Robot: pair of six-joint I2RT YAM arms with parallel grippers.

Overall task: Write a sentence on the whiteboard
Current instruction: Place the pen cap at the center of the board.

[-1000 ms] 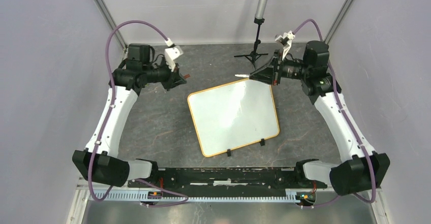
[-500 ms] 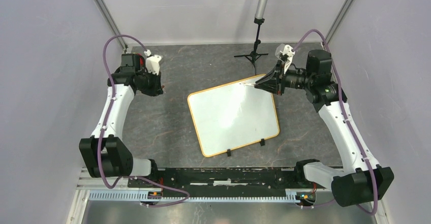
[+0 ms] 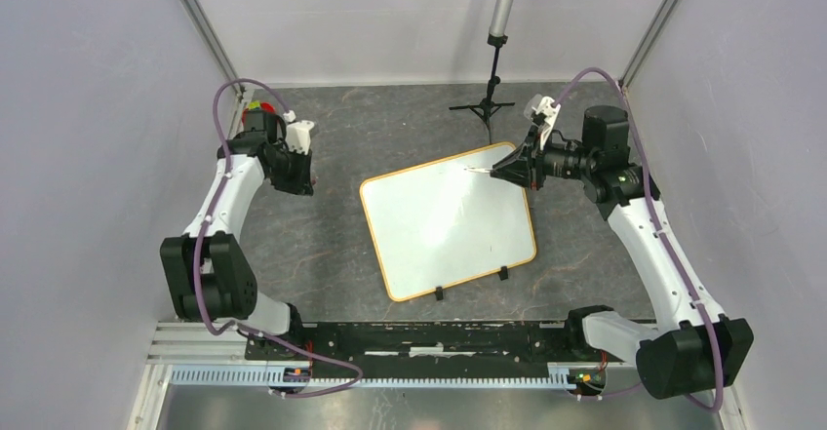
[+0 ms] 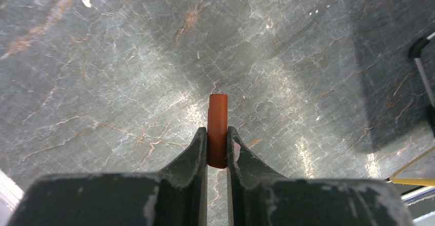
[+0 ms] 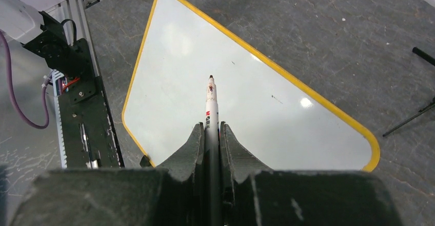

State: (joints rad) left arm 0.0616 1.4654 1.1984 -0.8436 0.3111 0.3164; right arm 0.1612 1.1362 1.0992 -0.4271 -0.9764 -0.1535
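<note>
Dark marbled tabletop (image 3: 312,245) with the whiteboard (image 3: 449,223) lying flat at its centre. Right gripper (image 5: 211,129) clamps a marker (image 5: 211,100), tip over the board's far edge. Left gripper (image 4: 217,136), toward the far-left corner, pinches an orange cap (image 4: 217,110).

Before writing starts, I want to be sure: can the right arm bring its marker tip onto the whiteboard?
Probably yes. The marker clamped in the right fingers points over the whiteboard near its far edge, and nothing lies between tip and board.
</note>
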